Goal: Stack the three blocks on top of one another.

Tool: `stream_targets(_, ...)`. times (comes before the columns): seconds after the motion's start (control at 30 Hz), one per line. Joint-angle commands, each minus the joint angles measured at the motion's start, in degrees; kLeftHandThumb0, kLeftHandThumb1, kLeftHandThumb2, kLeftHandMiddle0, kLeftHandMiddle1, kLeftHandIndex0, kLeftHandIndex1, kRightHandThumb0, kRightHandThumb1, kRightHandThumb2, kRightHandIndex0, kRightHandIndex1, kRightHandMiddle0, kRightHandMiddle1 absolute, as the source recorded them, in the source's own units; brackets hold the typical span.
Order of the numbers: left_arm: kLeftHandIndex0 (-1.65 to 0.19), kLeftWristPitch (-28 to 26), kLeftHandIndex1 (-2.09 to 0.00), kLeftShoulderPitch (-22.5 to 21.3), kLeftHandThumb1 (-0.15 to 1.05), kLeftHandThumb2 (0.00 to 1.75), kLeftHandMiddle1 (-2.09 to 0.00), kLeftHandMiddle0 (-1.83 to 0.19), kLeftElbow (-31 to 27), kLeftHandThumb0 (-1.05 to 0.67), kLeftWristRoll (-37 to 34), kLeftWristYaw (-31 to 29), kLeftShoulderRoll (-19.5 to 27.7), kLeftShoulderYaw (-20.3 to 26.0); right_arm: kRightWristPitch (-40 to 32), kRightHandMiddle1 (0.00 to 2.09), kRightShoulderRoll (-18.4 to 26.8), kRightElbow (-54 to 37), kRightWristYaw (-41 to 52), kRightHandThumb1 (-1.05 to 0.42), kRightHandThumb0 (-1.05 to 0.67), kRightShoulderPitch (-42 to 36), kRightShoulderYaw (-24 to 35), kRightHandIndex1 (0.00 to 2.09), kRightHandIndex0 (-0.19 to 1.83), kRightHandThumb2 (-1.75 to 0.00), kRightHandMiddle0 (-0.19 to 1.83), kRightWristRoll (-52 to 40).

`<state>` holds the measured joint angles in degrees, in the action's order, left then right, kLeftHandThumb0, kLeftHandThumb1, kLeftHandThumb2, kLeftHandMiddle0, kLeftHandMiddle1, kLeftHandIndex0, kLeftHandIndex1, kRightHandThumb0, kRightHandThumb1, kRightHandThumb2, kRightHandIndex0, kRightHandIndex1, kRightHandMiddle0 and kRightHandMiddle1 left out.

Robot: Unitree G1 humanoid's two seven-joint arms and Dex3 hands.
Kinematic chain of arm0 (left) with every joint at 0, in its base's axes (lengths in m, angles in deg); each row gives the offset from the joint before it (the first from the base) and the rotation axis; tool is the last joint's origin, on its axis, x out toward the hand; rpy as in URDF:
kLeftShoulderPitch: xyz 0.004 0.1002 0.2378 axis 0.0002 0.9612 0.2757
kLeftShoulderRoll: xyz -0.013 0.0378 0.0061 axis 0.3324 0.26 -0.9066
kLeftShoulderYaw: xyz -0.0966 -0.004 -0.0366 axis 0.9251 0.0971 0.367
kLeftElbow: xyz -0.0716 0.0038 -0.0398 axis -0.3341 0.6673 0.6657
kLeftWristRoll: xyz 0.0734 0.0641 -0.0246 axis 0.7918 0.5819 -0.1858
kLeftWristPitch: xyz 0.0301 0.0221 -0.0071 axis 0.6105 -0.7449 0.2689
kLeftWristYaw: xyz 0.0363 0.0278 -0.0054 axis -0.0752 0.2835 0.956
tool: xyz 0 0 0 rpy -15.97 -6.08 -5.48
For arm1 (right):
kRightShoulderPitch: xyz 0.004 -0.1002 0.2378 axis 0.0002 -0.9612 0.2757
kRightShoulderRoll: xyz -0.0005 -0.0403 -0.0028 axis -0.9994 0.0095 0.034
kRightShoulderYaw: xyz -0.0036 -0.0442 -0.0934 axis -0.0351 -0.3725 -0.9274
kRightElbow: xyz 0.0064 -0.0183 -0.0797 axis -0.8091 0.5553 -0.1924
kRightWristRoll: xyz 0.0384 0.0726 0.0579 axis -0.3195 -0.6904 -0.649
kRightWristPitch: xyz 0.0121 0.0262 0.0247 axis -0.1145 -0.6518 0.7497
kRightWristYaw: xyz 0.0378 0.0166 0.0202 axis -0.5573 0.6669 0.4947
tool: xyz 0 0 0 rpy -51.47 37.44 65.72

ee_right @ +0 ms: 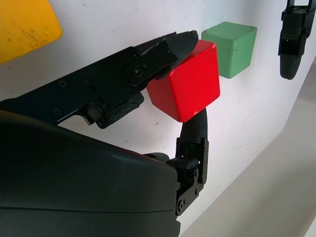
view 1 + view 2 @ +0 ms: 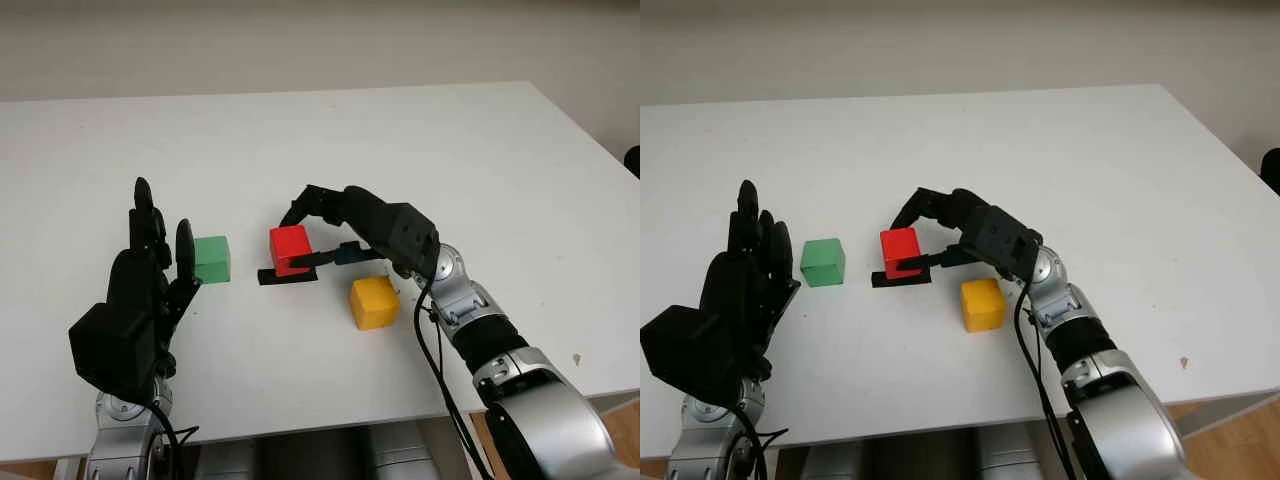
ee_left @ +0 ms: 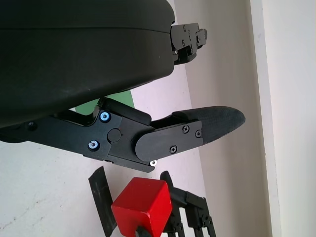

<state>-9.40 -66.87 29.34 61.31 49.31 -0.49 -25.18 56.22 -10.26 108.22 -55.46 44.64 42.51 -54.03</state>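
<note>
While we look down from the head cameras, we list what we see from largest to smallest.

Table [image 2: 420,140]: a white top that carries the green and yellow blocks, the red one being held above it; all three are apart from one another, none stacked.

Right hand [image 2: 300,232]: we see it reaching in from the lower right toward the table's middle, its fingers closed on the red block. In the right wrist view one finger [image 1: 148,59] lies along one face of the block and another finger [image 1: 195,133] comes up against the opposite side.

Left hand [image 2: 150,262]: we find it at the lower left, raised with its fingers pointing away from us, open and holding nothing. Its fingertips are higher than the green block and do not touch it.

Red block [image 2: 291,247]: it is near the middle of the table, between the green block and the yellow block, gripped by the right hand. A dark flat shape shows under it and toward us, and in the right wrist view it is tilted; it is held clear of the table.

Yellow block [image 2: 374,302]: it sits on the table nearer to us than the red block and a little to the right, just under the right wrist, apart from the other blocks.

Green block [image 2: 211,259]: it sits on the table to the left of the red block, clearly apart from it.
</note>
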Motion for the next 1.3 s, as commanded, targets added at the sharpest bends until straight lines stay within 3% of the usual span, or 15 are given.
stream_targets(0.0, 0.14, 0.2, -0.05, 0.0, 1.05, 0.64, -0.05, 0.12, -0.5, -0.67, 0.2, 0.1, -0.2, -0.1, 1.1, 1.58, -0.6, 0.8, -0.5, -0.91, -0.52, 1.6, 0.1, 0.04, 0.29, -0.05, 0.44, 0.2)
stream_targets(1.03, 0.14, 0.3, -0.05, 0.0, 1.05, 0.64, -0.06, 0.12, -0.3, -0.67, -0.3, 0.1, -0.1, 0.0, 2.0, 1.58, -0.7, 5.1, -1.8, -0.91, -0.52, 3.8, -1.7, 0.05, 0.29, -0.06, 0.44, 4.2)
stream_targets(1.13, 0.14, 0.5, -0.05, -0.1, 1.05, 0.64, -0.06, 0.12, -0.2, -0.67, -0.4, 0.2, -0.2, 0.1, 0.8, 1.44, -0.6, 4.8, -1.0, -0.91, -0.6, 4.0, -1.9, 0.03, 0.25, -0.05, 0.33, 4.4)
stream_targets(1.27, 0.14, 0.1, -0.06, 0.2, 1.05, 0.63, -0.06, 0.12, -0.8, -0.68, -0.2, 0.2, -0.1, 0.0, 0.2, 0.92, -0.3, 4.6, 0.6, -0.89, -0.74, 4.3, -2.3, 0.02, 0.13, -0.05, 0.15, 4.4)
